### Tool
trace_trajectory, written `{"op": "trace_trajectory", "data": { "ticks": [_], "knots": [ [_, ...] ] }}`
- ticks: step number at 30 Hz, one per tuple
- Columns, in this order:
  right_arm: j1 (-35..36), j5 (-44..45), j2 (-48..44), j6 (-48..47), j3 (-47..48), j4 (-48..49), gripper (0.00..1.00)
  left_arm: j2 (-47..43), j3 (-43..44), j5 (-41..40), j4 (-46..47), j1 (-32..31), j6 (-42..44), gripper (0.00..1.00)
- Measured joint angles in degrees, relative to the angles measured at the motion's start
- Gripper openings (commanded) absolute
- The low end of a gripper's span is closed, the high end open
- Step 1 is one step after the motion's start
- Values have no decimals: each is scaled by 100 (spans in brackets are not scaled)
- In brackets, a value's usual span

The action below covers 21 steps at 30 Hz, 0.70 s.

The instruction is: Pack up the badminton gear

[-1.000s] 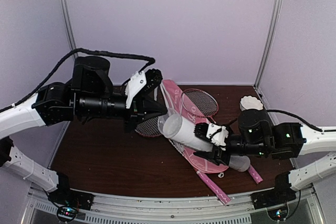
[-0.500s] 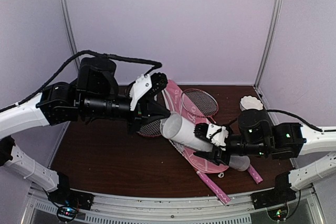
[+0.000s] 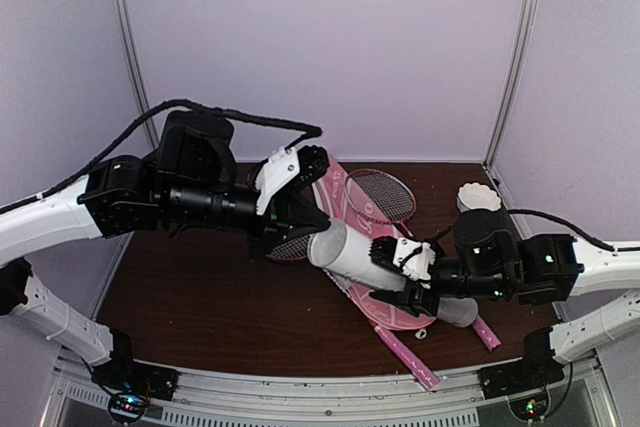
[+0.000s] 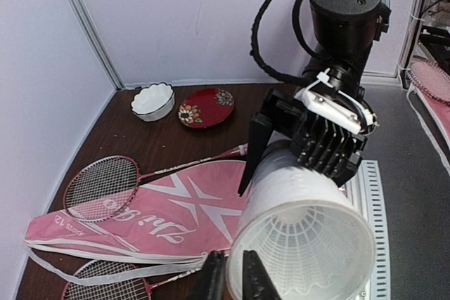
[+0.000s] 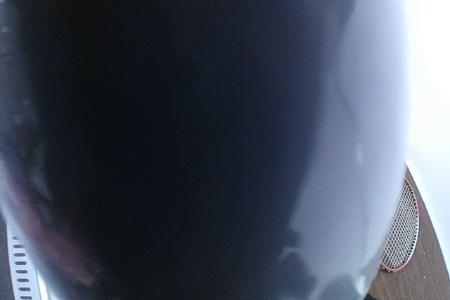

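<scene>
Clamped across its middle by the right pincer — long white tube, tilted above the desk, open mouth toward the left pincer. Inside that mouth, one white shuttlecock. Left jaws nearly together at the rim — cannot tell whether fully closed. Underneath, flat on the desk: pink cover and racquets.

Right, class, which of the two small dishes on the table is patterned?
The flat red dish, which has flower designs on it. The scalloped white bowl beside it is plain.
</scene>
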Motion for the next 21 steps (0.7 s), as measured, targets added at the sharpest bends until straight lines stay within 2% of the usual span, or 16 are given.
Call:
{"op": "trace_trajectory", "data": {
  "ticks": [4, 12, 21],
  "knots": [
    [0, 11, 0, 4, 0, -20, 36, 26, 4, 17, -4, -7, 57, 38],
    [0, 52, -11, 4, -17, -28, 35, 52, 4, 66, -7, -7, 72, 46],
    [0, 101, -70, -33, -87, -111, 36, 166, 4, 101, -42, -7, 26, 62]
  ]
}}
